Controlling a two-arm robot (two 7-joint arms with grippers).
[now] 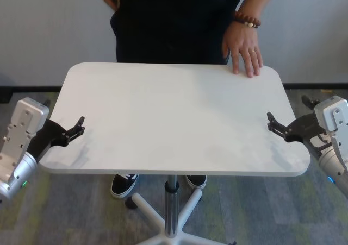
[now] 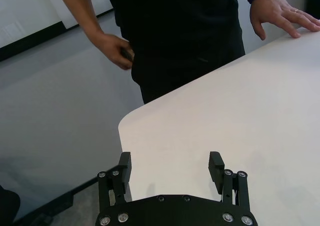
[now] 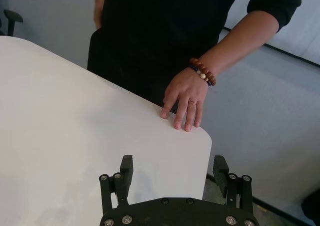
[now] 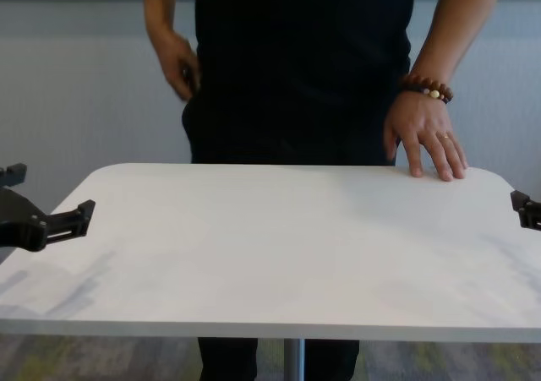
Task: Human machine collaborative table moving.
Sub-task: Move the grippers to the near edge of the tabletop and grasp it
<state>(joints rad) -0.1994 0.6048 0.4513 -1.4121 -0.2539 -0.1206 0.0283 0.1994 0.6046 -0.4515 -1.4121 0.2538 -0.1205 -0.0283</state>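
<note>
The large white matte rectangular table (image 1: 174, 114) with rounded corners fills the middle of the head view, standing on a single silver metal centre pole (image 1: 172, 209) with a white star base at the bottom centre. Behind its far edge, at the top of the frame, stands the person in a black short-sleeved top and black trousers (image 1: 174, 22). One bare hand (image 1: 243, 49), with a brown wooden bead bracelet (image 1: 247, 20) on its wrist, lies flat on the far corner at upper right; the other hand hangs at the hip at upper left, off the table.

The silver-grey and white left arm ends in a black two-finger left gripper (image 1: 76, 129) at the lower left, its jaws spread wide at the table's side edge, clasping nothing. The right gripper (image 1: 274, 124) mirrors it at the lower right, jaws likewise released around the opposite edge.

By my judgement the task is barely begun: both grippers are lined up on the edges, but neither has clamped, and the person has only one hand placed. Gripping, lifting or pushing, and the move itself remain.

The tabletop is bare, with faint grey smudges near the front. The floor is grey carpet with green streaks, the wall pale with a dark skirting.
</note>
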